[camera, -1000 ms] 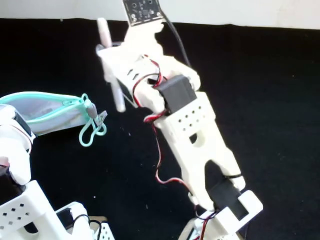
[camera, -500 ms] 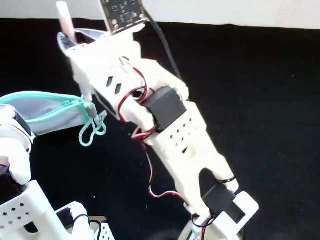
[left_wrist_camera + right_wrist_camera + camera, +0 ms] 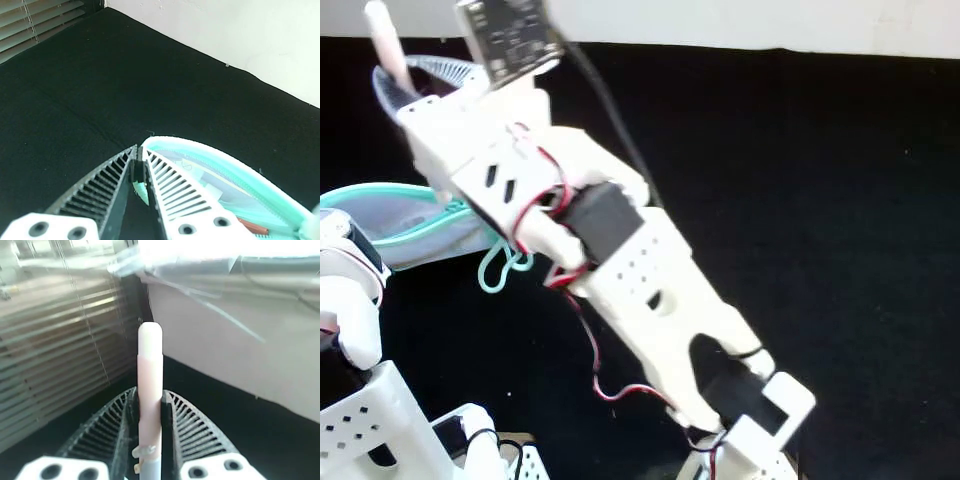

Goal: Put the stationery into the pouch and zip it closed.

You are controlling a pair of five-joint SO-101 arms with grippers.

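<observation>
1. High view: the right claw (image 3: 408, 85) is clamped on a pale pen (image 3: 383, 32), which stands nearly upright above the far end of the pouch (image 3: 390, 215). The pouch lies at the left of the black table (image 3: 820, 200), with its mint pull loop (image 3: 500, 268) trailing toward the middle.
2. Left wrist view: the left claw (image 3: 138, 170) is pinched narrow on the pouch's rim at one end. The mouth gapes open beyond it, and a reddish item (image 3: 252, 226) is already inside.
3. Right wrist view: the pen rises straight up between the jaws, gripped low on its barrel. To do this step well, I judge the pen should be tilted in line with the long opening. Its lower end should go in first, and the grip should let go only once most of the barrel is past the zipper. The left grip must hold the rim steady.
</observation>
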